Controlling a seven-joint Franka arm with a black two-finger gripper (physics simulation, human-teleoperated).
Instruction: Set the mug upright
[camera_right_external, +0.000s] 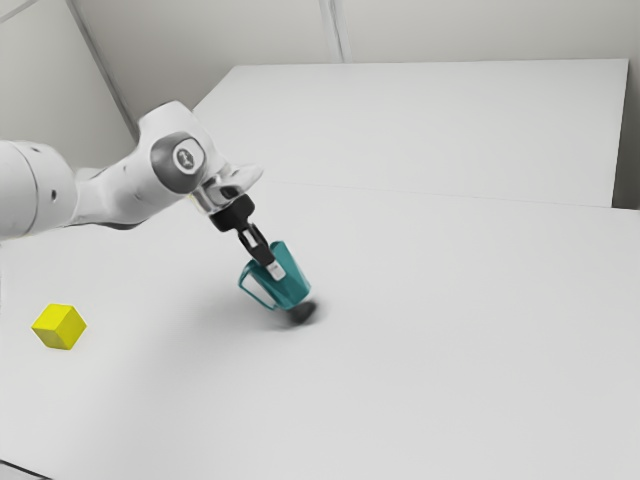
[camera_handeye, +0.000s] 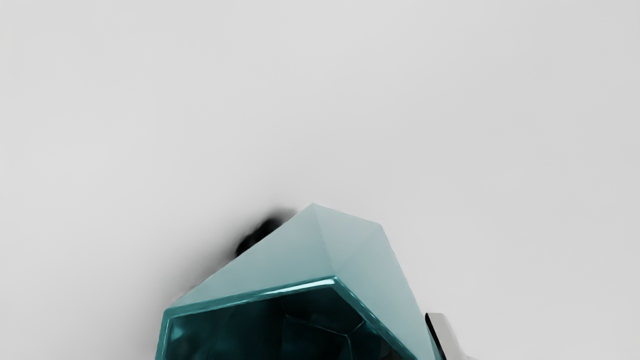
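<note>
- Exterior view: the mug (camera_right_external: 290, 279) is leaning beyond the hand (camera_right_external: 271, 266), its mouth (camera_handeye: 280, 325) facing back handward, base (camera_right_external: 298, 301) pointing away.
- The hand is apparently gripping its side, parted by its thickness.

In the exterior view, a teal mug (camera_right_external: 292, 286) is held by the claw (camera_right_external: 270, 264), tilted, with its base pointed down and away from the claw toward the exterior view's right. A pale pad is pressed against the mug's side, and the handle (camera_right_external: 256, 290) is turned toward the exterior view's left, just below the claw. A dark shadow is cast on the white counter (camera_right_external: 420, 340) beneath the mug. The claw is carried by the white arm (camera_right_external: 130, 192), reached in from the exterior view's left. A yellow cube (camera_right_external: 59, 327) is seen well apart from the claw, on the arm's side.
</note>
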